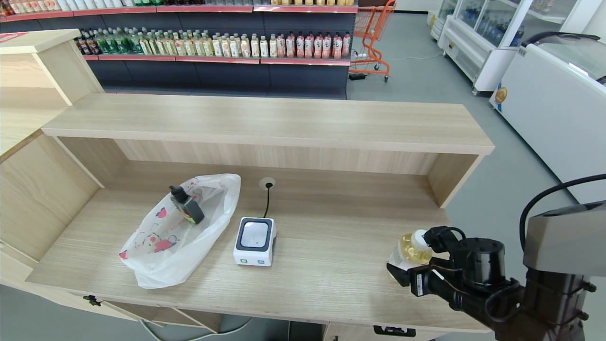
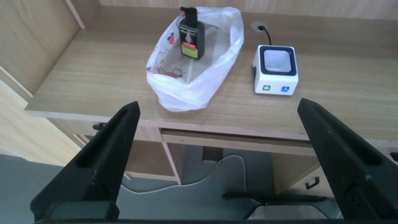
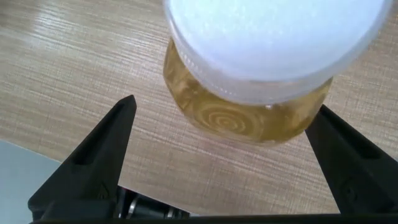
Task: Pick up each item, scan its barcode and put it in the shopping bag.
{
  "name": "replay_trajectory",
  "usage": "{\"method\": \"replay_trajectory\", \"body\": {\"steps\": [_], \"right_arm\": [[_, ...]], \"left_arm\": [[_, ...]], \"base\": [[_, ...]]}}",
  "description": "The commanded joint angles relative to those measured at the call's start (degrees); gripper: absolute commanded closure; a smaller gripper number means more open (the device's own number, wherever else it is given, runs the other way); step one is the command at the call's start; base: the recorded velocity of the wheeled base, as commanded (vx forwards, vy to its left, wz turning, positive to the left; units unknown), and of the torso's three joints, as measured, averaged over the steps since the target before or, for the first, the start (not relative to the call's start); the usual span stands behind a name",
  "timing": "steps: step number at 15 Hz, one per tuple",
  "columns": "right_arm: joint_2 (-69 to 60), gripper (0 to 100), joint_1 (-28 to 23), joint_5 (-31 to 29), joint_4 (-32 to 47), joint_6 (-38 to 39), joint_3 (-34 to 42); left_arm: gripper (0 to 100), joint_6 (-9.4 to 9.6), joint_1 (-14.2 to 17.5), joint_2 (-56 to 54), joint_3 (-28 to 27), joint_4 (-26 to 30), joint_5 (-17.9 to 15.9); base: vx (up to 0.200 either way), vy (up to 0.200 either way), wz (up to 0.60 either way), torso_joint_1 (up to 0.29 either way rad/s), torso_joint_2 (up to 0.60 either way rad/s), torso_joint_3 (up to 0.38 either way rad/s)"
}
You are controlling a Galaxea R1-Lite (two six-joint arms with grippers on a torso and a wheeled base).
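Partly, the bottle (image 1: 413,249) is hidden by the right gripper (image 3: 225,117), jaws spread around it, and is stood upright, cap up. On the left gripper (image 2: 219,109) the jaws are parted.

Yellow bottle (image 1: 413,248) lower part hidden behind right end effector (image 1: 416,256).
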Motion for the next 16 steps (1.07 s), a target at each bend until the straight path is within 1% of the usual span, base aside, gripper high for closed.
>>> {"method": "replay_trajectory", "body": {"steps": [1,6,13,16], "right_arm": [[2.7,0,0.0,0.0,-2.4,-0.5,-0.4],[6.5,0,0.1,0.0,-6.8,-0.6,-2.5],[10.8,0,0.3,0.0,-6.8,-1.6,-10.1],[10.8,0,0.1,0.0,-6.8,-2.0,-12.1]], "left_arm": [[0,0.00,0.0,0.0,0.0,0.0,0.0],[0,0.00,0.0,0.0,0.0,0.0,0.0],[0,0.00,0.0,0.0,0.0,0.0,0.0],[0,0.00,0.0,0.0,0.0,0.0,0.0]], "base": [[0.000,0.000,0.00,0.000,0.00,0.000],[0.000,0.000,0.00,0.000,0.00,0.000],[0.000,0.000,0.00,0.000,0.00,0.000],[0.000,0.000,0.00,0.000,0.00,0.000]]}}
